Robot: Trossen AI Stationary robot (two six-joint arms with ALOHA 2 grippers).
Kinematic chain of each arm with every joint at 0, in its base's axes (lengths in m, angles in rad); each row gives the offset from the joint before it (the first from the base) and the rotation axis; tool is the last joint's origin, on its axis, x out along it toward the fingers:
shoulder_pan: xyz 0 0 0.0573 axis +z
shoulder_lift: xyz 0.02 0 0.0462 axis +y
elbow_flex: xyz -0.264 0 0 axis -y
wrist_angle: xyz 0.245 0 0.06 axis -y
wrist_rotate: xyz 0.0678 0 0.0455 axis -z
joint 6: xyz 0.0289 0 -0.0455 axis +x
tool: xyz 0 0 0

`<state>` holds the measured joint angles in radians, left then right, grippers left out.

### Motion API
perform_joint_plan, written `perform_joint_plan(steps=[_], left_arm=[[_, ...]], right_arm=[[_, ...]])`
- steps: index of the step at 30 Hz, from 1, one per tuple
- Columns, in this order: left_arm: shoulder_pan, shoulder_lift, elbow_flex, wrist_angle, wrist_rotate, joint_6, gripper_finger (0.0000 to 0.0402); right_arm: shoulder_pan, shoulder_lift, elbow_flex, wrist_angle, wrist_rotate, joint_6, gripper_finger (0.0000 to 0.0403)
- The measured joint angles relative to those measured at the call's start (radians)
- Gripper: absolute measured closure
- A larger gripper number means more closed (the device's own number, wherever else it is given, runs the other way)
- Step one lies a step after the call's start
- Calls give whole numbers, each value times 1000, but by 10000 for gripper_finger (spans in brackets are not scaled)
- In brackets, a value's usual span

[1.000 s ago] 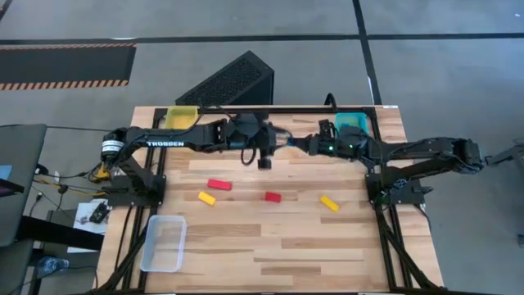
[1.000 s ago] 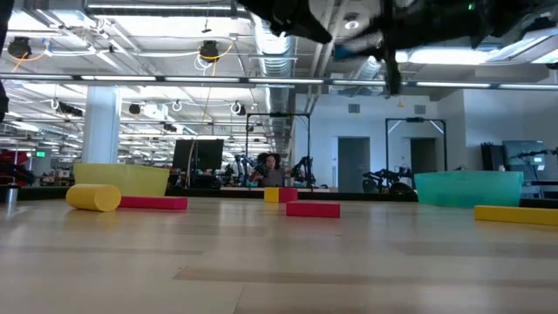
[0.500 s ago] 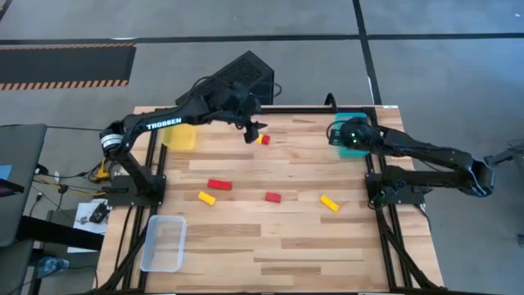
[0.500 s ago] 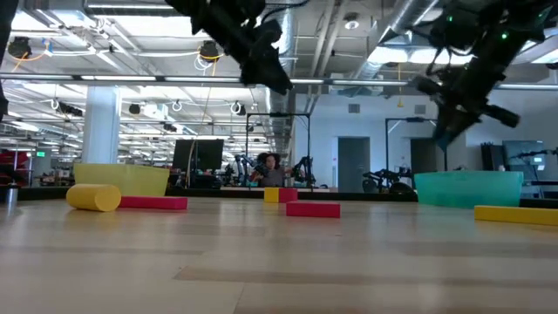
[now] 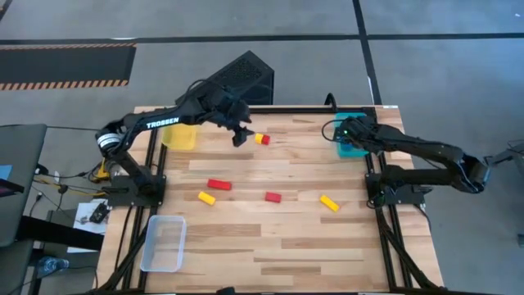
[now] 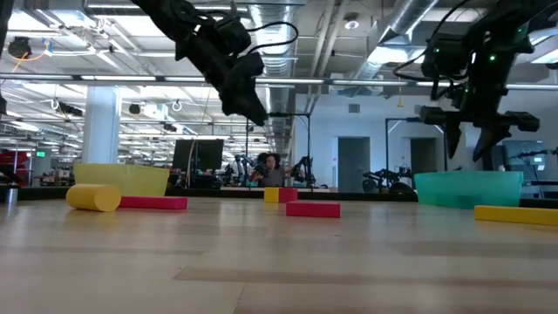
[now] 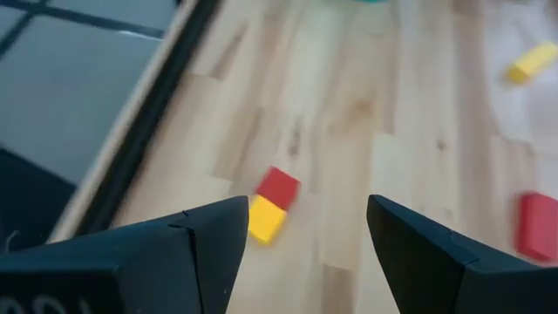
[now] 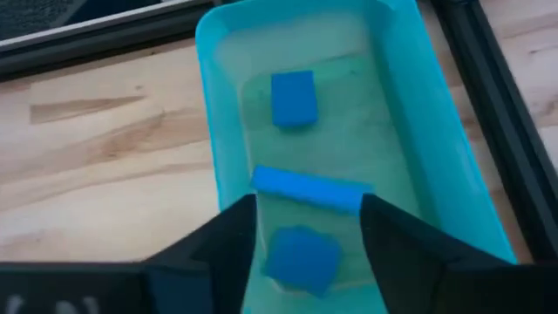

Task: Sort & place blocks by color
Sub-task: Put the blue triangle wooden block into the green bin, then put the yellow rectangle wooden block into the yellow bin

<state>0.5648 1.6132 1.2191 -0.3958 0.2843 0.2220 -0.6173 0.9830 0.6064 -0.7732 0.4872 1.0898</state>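
My left wrist camera cuts off a red block [image 7: 536, 225] at the edge beyond the fingers. From above, my right arm covers most of the teal tray [image 5: 354, 150], hiding its contents.

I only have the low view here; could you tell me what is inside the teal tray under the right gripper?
Observer: Three blue blocks lie in the teal tray; the right gripper hangs open above them, holding nothing.
Operator: Thanks. Is the left gripper carrying anything?
Observer: No, the left gripper is open and empty, above a red block touching a yellow block.
Operator: And how many blocks lie mid-table?
Observer: Four, by the high view: two red, two yellow, in a loose row.
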Motion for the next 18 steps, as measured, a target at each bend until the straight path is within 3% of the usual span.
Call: perform_joint_plan(steps=[4, 8, 11, 14, 16, 18], left_arm=[[0, -86, -105, 68, 35, -2, 180], [-2, -213, -223, 118, 39, -46, 180], [-29, -328, -265, 63, 40, -50, 180], [-92, -417, -275, 19, -26, -75, 180], [-143, -454, -275, 31, -83, -127, 180], [-198, -469, -275, 76, -122, -213, 180]], right_arm=[[61, -13, 1, 1, -9, 79, 157], [173, -25, 43, 34, 81, 51, 166], [286, -25, 84, 137, 217, -96, 179], [368, -20, 117, 268, 297, -291, 191], [401, -21, 125, 353, 289, -416, 197], [421, -21, 127, 423, 185, -516, 201]])
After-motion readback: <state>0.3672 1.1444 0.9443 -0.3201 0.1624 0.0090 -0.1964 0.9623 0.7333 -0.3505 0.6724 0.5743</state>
